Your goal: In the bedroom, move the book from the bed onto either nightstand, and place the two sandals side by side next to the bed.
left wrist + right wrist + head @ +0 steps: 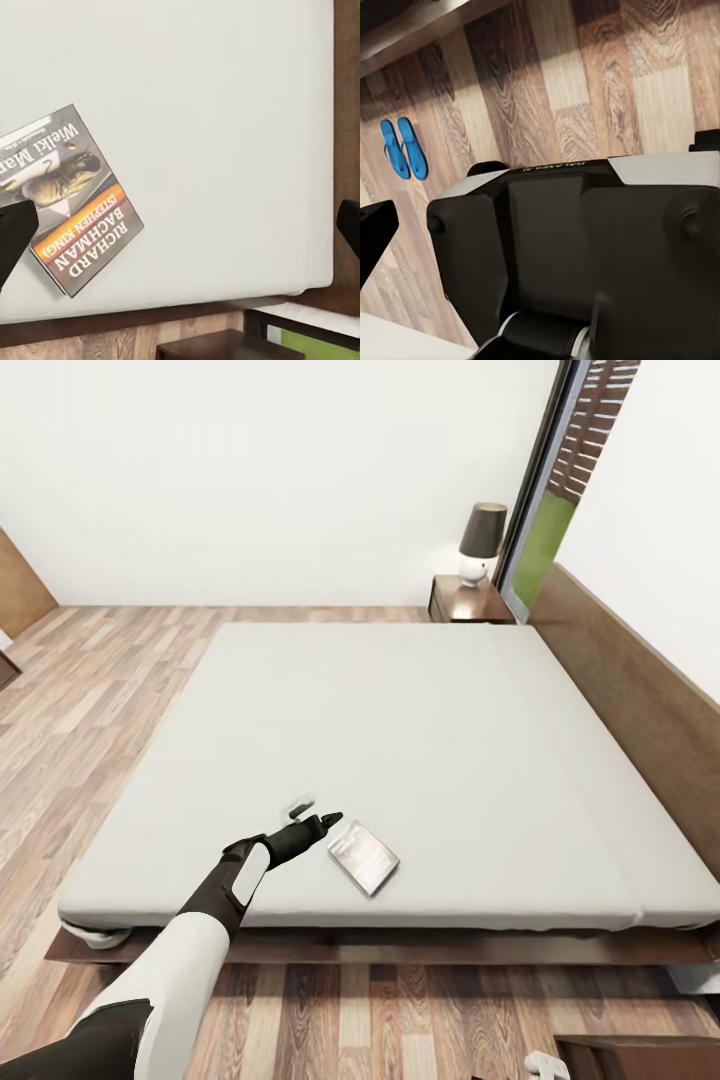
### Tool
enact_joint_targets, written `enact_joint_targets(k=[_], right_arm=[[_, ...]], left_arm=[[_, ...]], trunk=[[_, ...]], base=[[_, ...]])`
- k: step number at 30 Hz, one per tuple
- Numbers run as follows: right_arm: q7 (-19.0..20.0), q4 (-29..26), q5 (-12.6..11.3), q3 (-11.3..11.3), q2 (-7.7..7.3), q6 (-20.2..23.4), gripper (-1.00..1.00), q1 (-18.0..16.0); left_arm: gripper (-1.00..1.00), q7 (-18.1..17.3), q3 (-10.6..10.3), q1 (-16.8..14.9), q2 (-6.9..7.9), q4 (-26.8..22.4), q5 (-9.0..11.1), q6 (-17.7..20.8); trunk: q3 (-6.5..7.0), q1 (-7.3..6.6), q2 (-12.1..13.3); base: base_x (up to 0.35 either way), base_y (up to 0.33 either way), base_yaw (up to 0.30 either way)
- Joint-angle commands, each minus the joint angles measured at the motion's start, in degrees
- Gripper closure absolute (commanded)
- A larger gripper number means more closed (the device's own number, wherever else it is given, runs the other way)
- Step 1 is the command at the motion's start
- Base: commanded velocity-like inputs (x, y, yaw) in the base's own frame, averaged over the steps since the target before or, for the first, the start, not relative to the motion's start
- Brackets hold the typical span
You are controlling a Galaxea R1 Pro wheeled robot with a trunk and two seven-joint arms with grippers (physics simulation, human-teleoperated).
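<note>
The book (pixel 364 856) lies flat on the bed (pixel 420 740), close to the near edge of the mattress and apart from anything else. The left gripper (pixel 315 822) reaches over the mattress just beside it, fingers spread wide and empty; in the left wrist view the dark tip of one finger (pixel 13 232) overlaps the cover's lower corner, the other finger (pixel 349 225) far across the frame, so the book (pixel 71 199) sits at one side of the opening, not between the fingers.

Judged from this, the grasp could fail: the book is thin and flat on a soft mattress, so fingers closing from this offset may slide over it or push it toward the edge and off onto the floor (pixel 90 690). Centring first would help.

The head view alone shows the nightstand (pixel 468 601) at the far corner by the headboard, a lamp (pixel 481 542) on it, well apart from the book. The left wrist view alone makes the cover lettering legible. The right wrist view shows the two sandals (pixel 403 148) lying side by side on the floor, beyond the robot's dark base (pixel 585 247); whether the right fingers are spread or clenched I cannot tell.
</note>
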Motion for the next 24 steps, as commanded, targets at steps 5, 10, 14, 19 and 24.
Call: enact_joint_targets(k=[5, 10, 14, 19, 24], right_arm=[[0.21, 0.08, -0.08, -0.15, -0.02, 0.00, -1.00, -0.04], [0.22, 0.08, -0.08, -0.13, -0.02, -0.01, -1.00, -0.04], [0.22, 0.07, -0.08, -0.14, -0.02, 0.00, -1.00, -0.04], [0.20, 0.06, -0.08, -0.15, -0.02, -0.01, -1.00, -0.04], [0.21, 0.07, -0.08, -0.13, -0.02, -0.01, -1.00, -0.04]], left_arm=[[-1.00, -0.16, 0.40, -0.04, -0.07, -0.02, 0.28, 0.51], [-1.00, -0.16, 0.40, -0.04, -0.07, -0.02, 0.28, 0.51], [-1.00, -0.16, 0.40, -0.04, -0.07, -0.02, 0.28, 0.51], [-1.00, -0.16, 0.40, -0.04, -0.07, -0.02, 0.28, 0.51], [-1.00, -0.16, 0.38, -0.04, -0.07, -0.02, 0.28, 0.51]], trunk=[[-0.53, 0.04, -0.10], [-0.98, 0.04, -0.10], [-1.34, 0.04, -0.10], [-1.79, 0.04, -0.10], [-2.23, 0.04, -0.10]], base=[[0.260, 0.000, 0.000], [0.297, 0.000, 0.000], [0.213, 0.000, 0.000], [0.043, 0.000, 0.000], [0.046, -0.038, 0.000]])
